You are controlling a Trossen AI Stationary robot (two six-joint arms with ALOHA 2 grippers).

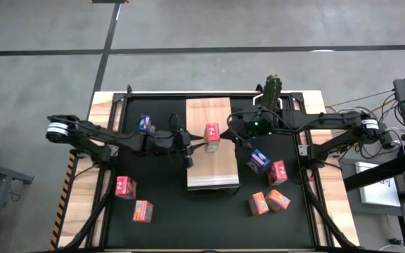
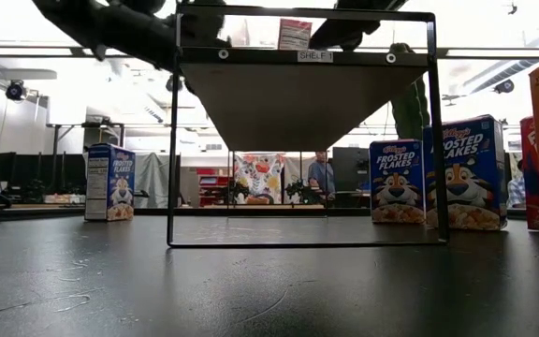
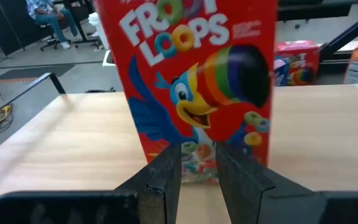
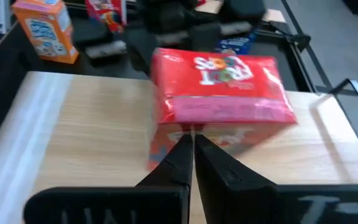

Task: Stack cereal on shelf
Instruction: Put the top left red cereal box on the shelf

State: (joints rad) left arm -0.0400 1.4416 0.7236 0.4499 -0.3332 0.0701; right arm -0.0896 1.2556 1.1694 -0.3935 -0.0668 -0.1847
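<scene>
A red Froot Loops cereal box (image 1: 211,133) stands upright on its bottom end on the light wood shelf (image 1: 213,172), a board raised on a black frame (image 2: 173,140). My left gripper (image 3: 197,168) is level on the box's left side, low before its printed front (image 3: 197,74). Its fingers are a narrow gap apart with nothing between them. My right gripper (image 4: 192,146) is shut and hovers above the shelf just right of the box, looking down on the box top (image 4: 229,109). My left gripper has its fingertips (image 3: 166,163) right at the bottom of the box's front (image 3: 199,163), coming level from the table's left. I cannot tell whether they touch it.
Loose cereal boxes stand on the black mat (image 1: 209,218): blue (image 1: 146,124), red (image 1: 125,187) and orange (image 1: 143,210) on the left; two blue (image 1: 257,161), one red (image 1: 278,172) and two orange (image 1: 267,202) on the right. A cactus (image 1: 271,90) stands behind the shelf.
</scene>
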